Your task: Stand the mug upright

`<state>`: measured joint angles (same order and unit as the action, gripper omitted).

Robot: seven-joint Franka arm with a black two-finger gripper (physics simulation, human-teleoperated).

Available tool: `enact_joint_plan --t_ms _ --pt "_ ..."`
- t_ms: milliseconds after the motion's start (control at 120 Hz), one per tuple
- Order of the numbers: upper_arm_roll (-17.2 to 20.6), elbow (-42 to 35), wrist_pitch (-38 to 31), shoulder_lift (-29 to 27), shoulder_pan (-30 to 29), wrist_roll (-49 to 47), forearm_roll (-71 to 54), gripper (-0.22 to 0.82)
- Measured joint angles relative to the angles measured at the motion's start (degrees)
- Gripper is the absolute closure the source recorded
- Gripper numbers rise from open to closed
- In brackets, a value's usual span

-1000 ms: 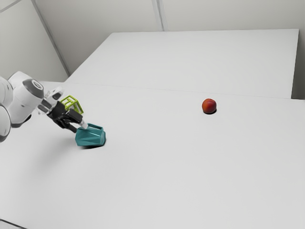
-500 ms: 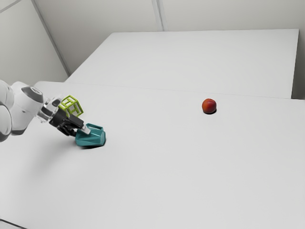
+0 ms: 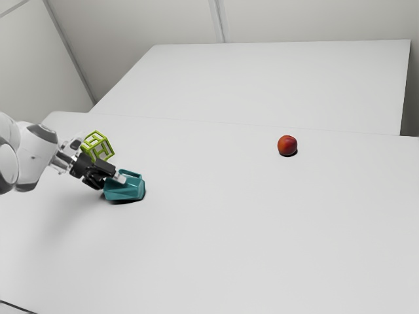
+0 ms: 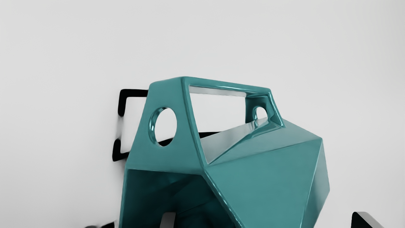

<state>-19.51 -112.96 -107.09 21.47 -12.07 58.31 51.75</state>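
Reaching in at the mug's mouth end, my black two-finger gripper (image 3: 110, 182) has its fingers (image 4: 169, 220) released and spread apart. One fingertip shows against the dark mouth of the teal, faceted, glossy mug (image 3: 126, 190); the other stands out past the mug's angular outer side, with a gap between them. I cannot tell from here whether the first one touches the inner wall. The mug lies on its side on the smooth white table (image 3: 216, 255), mouth toward the exterior view's left, its angular teal handle (image 4: 166, 158) uppermost and pierced by round holes. The white jointed arm (image 3: 33, 157) extends from the mug toward the exterior view's left. Near the mug, on its side away from the exterior camera, I see a lime-green open-frame cube (image 3: 96, 145). Well apart from the mug, toward the exterior view's right, sits a round red-orange fruit (image 3: 287, 145).
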Motion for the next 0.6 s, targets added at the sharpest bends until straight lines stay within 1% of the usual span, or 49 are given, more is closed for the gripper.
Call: enact_joint_plan --t_ms 100,183,600 --pt "0.0 0.0 0.2 0.2 0.0 0.3 0.6 0.0" --pt "0.0 0.0 0.2 0.2 -0.1 0.5 0.9 0.03" --pt "0.0 0.0 0.3 0.2 -0.1 1.2 2.7 0.36"
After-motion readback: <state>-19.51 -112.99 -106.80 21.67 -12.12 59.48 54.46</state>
